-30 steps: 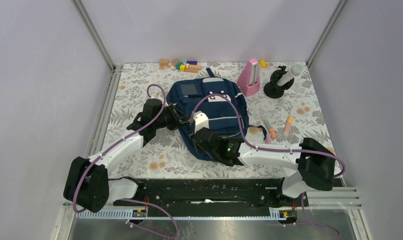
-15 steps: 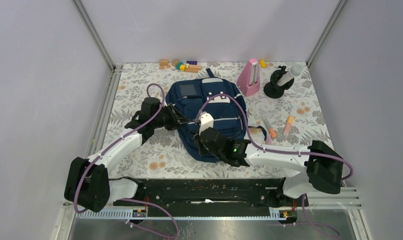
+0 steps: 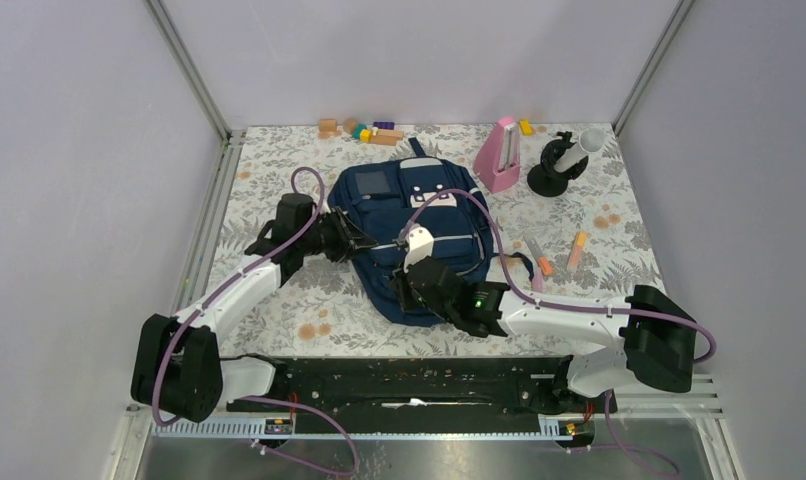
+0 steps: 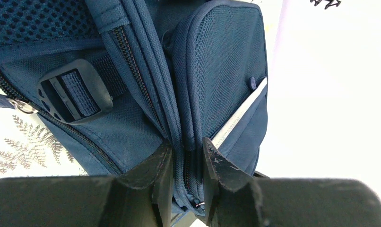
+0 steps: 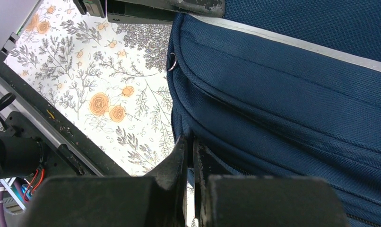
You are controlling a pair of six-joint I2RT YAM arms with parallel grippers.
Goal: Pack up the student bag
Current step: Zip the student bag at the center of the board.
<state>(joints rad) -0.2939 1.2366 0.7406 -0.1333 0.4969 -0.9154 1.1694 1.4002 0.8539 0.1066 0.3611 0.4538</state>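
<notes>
Left gripper [image 4: 184, 147]: at the left flank of the student bag [image 3: 379, 205], fingers a narrow gap apart, pinched on a zippered fold of navy fabric.

Student bag: lies flat mid-table on the floral cloth, front pocket up, top toward the far wall.

Coloured blocks [image 3: 364, 130]: far edge, beyond the bag.

Right gripper [image 5: 189, 141]: at the bag's near-left edge, fingers pressed together against a seam. Cannot tell if anything is caught between them.

Pink wedge-shaped box [image 3: 499, 155]: just beside the bag's far right corner.

Black stand [image 3: 557, 165]: right of the box.

Markers [image 3: 544, 262]: loose on the cloth, right of the bag.
</notes>
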